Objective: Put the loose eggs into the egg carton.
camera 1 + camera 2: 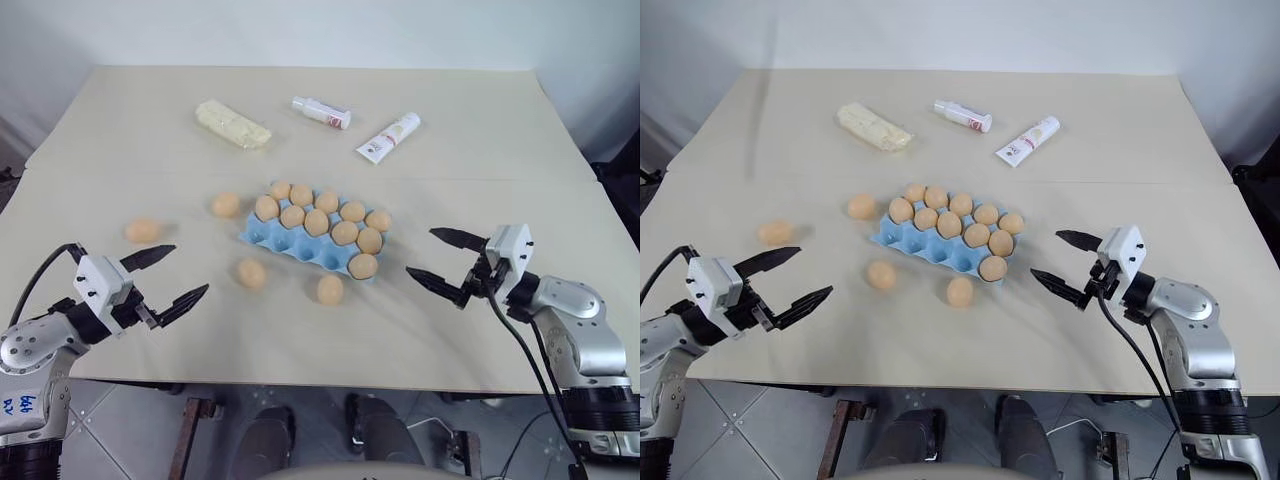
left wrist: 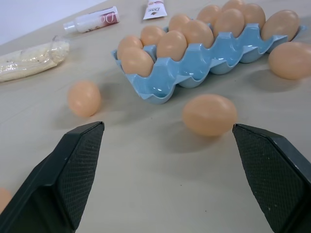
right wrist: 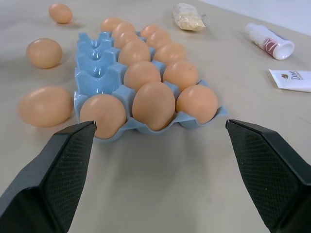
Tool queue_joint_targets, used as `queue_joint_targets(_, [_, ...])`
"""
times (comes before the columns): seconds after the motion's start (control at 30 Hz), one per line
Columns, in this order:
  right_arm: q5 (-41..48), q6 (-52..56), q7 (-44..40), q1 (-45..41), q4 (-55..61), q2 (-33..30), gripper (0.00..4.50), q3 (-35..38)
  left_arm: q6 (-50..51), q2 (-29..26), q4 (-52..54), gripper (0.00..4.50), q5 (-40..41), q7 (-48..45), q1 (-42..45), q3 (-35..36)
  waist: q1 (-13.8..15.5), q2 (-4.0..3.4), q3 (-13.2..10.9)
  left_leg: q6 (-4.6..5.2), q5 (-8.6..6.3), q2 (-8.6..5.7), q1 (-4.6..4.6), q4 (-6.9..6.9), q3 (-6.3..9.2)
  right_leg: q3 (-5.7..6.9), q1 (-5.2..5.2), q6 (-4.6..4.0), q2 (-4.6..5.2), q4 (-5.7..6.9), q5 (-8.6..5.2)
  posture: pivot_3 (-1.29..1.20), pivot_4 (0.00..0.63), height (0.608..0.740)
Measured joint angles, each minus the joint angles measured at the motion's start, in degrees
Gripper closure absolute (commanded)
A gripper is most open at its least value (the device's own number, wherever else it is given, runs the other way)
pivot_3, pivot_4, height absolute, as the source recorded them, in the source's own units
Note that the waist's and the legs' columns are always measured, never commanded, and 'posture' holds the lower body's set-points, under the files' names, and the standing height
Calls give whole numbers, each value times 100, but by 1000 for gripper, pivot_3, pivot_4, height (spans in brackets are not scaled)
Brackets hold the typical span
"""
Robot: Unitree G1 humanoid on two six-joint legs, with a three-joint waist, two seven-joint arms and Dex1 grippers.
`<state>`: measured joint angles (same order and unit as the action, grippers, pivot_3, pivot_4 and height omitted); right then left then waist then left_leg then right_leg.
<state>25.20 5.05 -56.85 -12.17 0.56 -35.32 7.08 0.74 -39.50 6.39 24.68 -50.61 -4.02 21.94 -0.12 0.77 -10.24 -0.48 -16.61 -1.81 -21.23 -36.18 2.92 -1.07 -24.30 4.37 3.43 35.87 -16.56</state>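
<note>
While the far cups of the light blue moulded egg carton [image 1: 300, 240] sit behind their own eggs, I cannot tell how deep each is seated; its near row looks bare except for one end. Four smooth tan-orange loose eggs [image 1: 251, 273] lie on the beige worktop [image 1: 480, 140] around it. My left claw [image 1: 167, 276] and my right claw [image 1: 437, 258] both stand wide apart, holding nothing, touching nothing.
</note>
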Motion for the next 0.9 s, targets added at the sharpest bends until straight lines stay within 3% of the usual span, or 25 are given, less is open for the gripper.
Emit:
queue_joint_targets(0.27, [63,350,5,-166,306,70,14,-175,111,-45,-2,0,16,-275,22,-119,-15,0,0,0,0,1,2,-2,-1,-1,0,0,-1,6,0,0,150,740])
queue_joint_targets(0.53, [-34,1660,93,-695,1475,317,14,-1642,-284,-255,-76,0,161,-1343,-296,-182,-11,0,0,-1,-2,4,-4,1,0,-1,-5,-5,1,-3,-3,0,150,740])
queue_joint_targets(0.7, [-396,1925,141,-861,1481,442,14,-2315,-510,-305,-99,0,125,-1588,-341,-230,12,0,0,2,-4,3,-7,-2,1,2,-4,-5,4,-7,-3,0,150,740])
queue_joint_targets(0.9, [-953,1731,373,-1150,891,777,14,-2544,-525,-308,-110,0,84,-1567,-400,-238,-31,1,1,1,-4,4,-5,2,-1,1,-11,-6,1,0,-3,0,150,740])
